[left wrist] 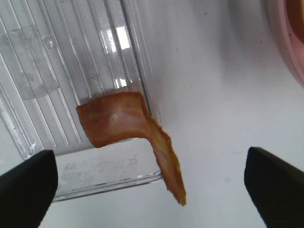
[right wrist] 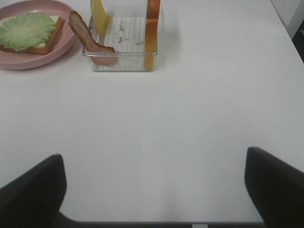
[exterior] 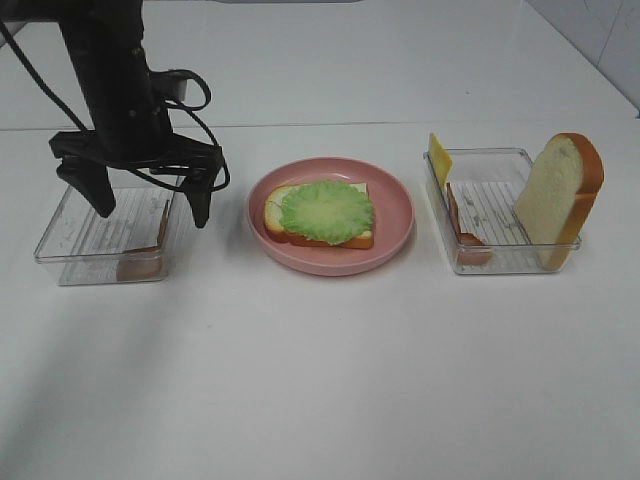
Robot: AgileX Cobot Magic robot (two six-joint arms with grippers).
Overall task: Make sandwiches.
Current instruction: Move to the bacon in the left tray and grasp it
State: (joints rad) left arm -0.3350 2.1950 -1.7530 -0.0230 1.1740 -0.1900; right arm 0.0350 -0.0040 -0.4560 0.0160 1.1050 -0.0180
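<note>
A partial sandwich sits on the pink plate [exterior: 395, 215]: a bread slice [exterior: 283, 200] topped with a green lettuce leaf [exterior: 327, 211]; it also shows in the right wrist view [right wrist: 28, 31]. My left gripper [exterior: 150, 200] is open above the left clear tray [exterior: 70, 245], its fingers [left wrist: 28, 185] either side of a bacon strip [left wrist: 121, 121] that leans over the tray's wall. My right gripper [right wrist: 154, 166] is open and empty over bare table, well short of the right tray [right wrist: 124, 64]. That tray holds a cheese slice [exterior: 439, 157], a bacon strip [right wrist: 85, 33] and an upright bread slice [exterior: 558, 195].
The white table's back edge runs behind the trays. The left arm's black cables [exterior: 190, 110] hang beside the left tray. The plate's rim [left wrist: 289, 52] shows at the edge of the left wrist view.
</note>
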